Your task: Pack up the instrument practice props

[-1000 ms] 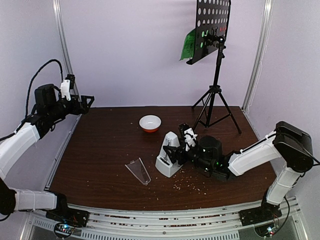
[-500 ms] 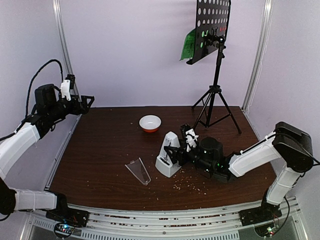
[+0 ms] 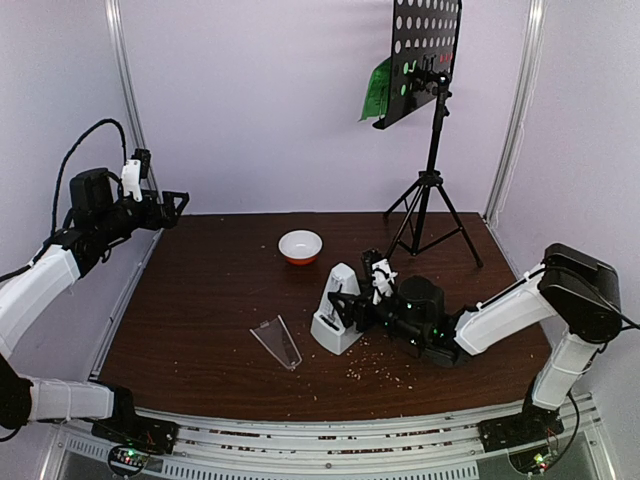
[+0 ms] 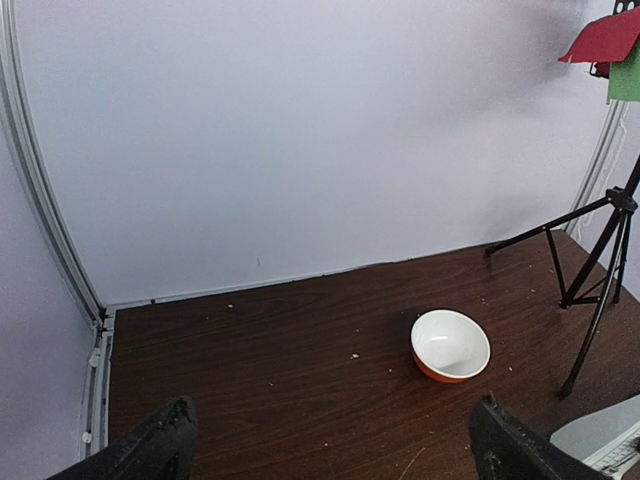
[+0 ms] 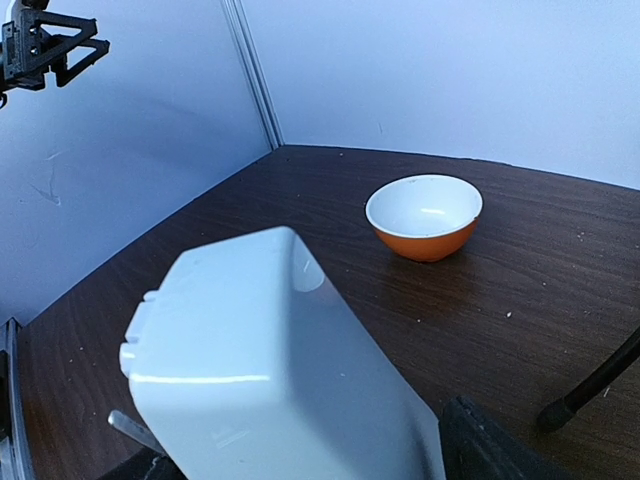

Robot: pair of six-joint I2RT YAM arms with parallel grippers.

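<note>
The white pyramid metronome (image 3: pixel 336 312) stands mid-table and fills the right wrist view (image 5: pixel 270 370). My right gripper (image 3: pixel 348 302) is open, its jaws straddling the metronome's base (image 5: pixel 290 462) from the right. The clear wedge cover (image 3: pixel 277 342) lies flat to the metronome's left. The black tripod music stand (image 3: pixel 430 190) stands at the back right, with a green page (image 3: pixel 377 90) on its perforated desk (image 3: pixel 427 50). Red (image 4: pixel 605 35) and green (image 4: pixel 626 78) pages show in the left wrist view. My left gripper (image 3: pixel 178 204) is open and empty, high at the far left (image 4: pixel 335 455).
A small white-and-orange bowl (image 3: pixel 300 246) sits behind the metronome, also in the left wrist view (image 4: pixel 450 345) and the right wrist view (image 5: pixel 424 215). Crumbs are scattered on the brown table (image 3: pixel 200 300). White walls enclose the back and sides.
My right arm has crept slightly left, closing in on the metronome. The left arm, cover, bowl and stand have not moved.
</note>
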